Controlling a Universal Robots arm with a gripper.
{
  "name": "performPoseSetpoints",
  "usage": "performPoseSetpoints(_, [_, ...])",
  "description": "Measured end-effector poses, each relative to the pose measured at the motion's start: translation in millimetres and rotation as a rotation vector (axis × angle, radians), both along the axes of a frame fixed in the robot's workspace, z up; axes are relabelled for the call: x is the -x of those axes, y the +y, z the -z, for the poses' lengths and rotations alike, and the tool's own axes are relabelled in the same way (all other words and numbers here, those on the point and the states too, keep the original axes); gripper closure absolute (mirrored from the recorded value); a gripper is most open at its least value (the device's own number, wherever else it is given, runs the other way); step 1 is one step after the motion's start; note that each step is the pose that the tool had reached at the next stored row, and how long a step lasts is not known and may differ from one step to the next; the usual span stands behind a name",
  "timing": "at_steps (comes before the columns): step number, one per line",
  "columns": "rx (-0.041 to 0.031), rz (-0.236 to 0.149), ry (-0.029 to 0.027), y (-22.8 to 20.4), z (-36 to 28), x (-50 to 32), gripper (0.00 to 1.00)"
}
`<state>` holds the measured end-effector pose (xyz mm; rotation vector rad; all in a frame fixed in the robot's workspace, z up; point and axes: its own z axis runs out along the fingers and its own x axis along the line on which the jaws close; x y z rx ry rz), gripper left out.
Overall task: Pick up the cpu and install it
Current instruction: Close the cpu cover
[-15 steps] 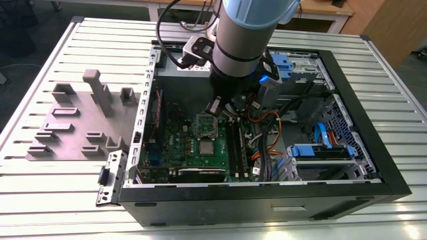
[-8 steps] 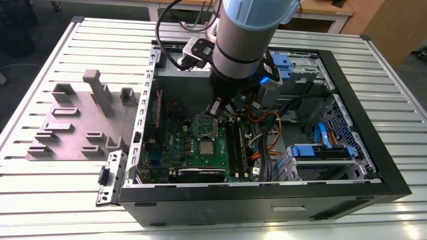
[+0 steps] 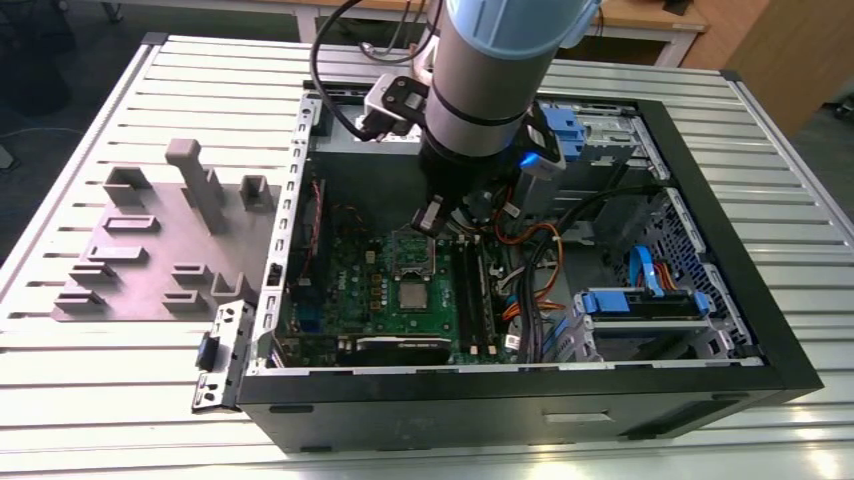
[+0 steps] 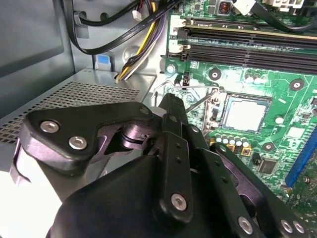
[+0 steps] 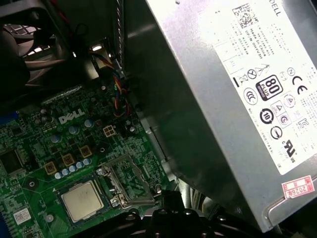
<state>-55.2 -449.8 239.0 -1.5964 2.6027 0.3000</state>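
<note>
The cpu lies flat in its socket on the green motherboard inside the open computer case. Its silvery top shows in both wrist views. The socket's metal bracket stands swung open beside the chip, and its thin wire lever is raised. My gripper hangs just above the board, beside the socket on the bracket side. Its black fingers are shut together with nothing between them, tip close to the lever. The cpu is uncovered and apart from the gripper.
A grey power supply rises close beside the gripper. Black memory slots run alongside the socket, and cables cross the case. Blue drive cages sit at the exterior view's right. A grey fixture plate lies outside the case.
</note>
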Motion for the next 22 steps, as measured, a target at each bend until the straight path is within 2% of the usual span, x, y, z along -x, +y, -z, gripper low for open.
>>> performPoseSetpoints(6, [0.0007, -0.003, 0.0001, -2.3, -0.4, 0.0, 0.89])
performPoseSetpoints(15, [0.0007, -0.007, 0.0, -9.4, -0.3, 0.4, 0.89])
performPoseSetpoints(22, [0.0011, -0.009, 0.0001, -10.1, -1.8, 0.4, 0.89])
